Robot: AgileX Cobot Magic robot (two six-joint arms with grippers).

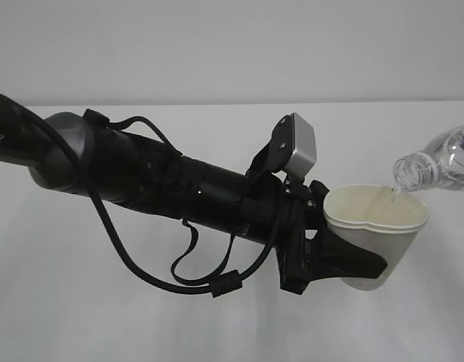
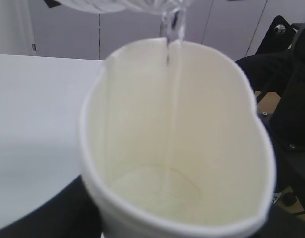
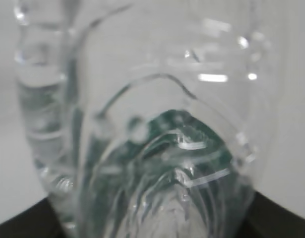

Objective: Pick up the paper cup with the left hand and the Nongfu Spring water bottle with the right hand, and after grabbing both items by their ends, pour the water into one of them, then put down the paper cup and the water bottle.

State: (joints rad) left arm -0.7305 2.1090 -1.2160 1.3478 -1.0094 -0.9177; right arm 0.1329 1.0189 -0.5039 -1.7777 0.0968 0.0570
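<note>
My left gripper (image 1: 364, 260) is shut on the paper cup (image 1: 376, 225), held up off the white table, and its black fingers (image 1: 345, 260) squeeze the cup's rim out of round. From the right edge the clear, ribbed Nongfu Spring water bottle (image 1: 439, 162) tilts mouth-down over the cup. A thin stream of water (image 1: 395, 194) runs from it into the cup. In the left wrist view the stream (image 2: 168, 44) falls down the cream inside of the cup (image 2: 192, 148). The bottle (image 3: 152, 124) fills the right wrist view, with my right gripper (image 3: 152, 230) shut on it.
My left arm (image 1: 179, 188), with its looping cables, reaches across the exterior view above the white table (image 1: 103, 317). A plain wall stands behind. Dark equipment (image 2: 291, 99) shows beyond the table's edge in the left wrist view.
</note>
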